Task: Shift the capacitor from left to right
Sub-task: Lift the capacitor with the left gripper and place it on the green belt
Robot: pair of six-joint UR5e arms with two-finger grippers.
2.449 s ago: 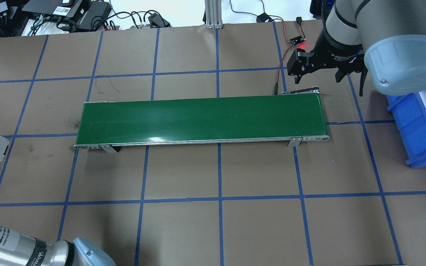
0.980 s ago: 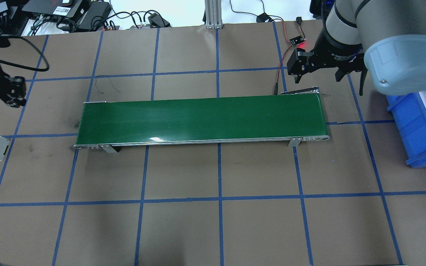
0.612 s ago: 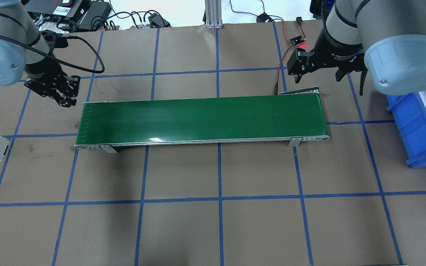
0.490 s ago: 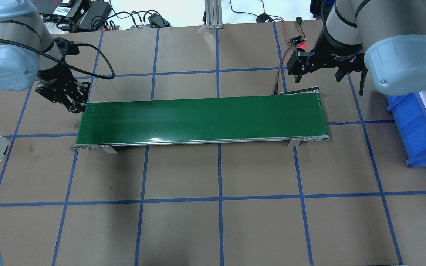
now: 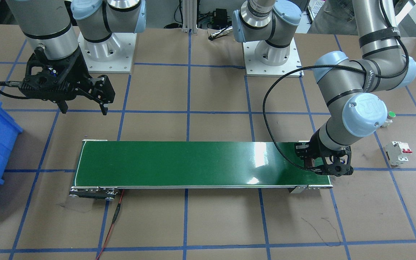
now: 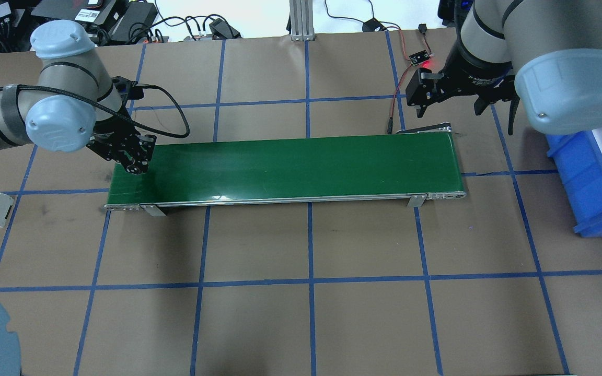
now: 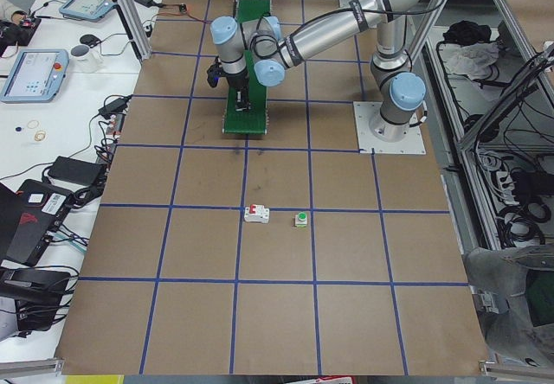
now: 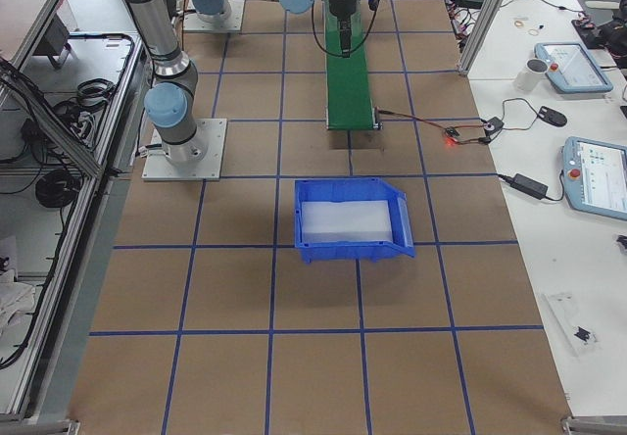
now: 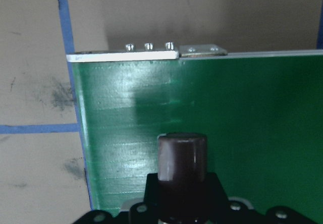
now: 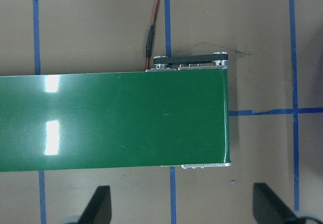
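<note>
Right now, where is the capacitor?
In the left wrist view the capacitor is held in the left gripper, over the green belt at its end on the robot's left.

Capacitor (image 9: pixel 181 156): dark brown, near black, glossy. Conveyor belt (image 6: pixel 290 167): deep green, shiny, silver edge rails. Table (image 6: pixel 363 235): brown, blue tape grid. Bin (image 6: pixel 588 172), 3 o'clock of belt in overhead view: bright blue, white inside. Breaker (image 5: pixel 397 152), 9 o'clock: white, red switches. Push button (image 5: pixel 391 115): green top. Left gripper (image 6: pixel 136 168), right gripper (image 5: pixel 83 108): black. Left arm (image 5: pixel 338 86), right arm (image 5: pixel 42 25): grey-silver, pale blue caps.
</note>
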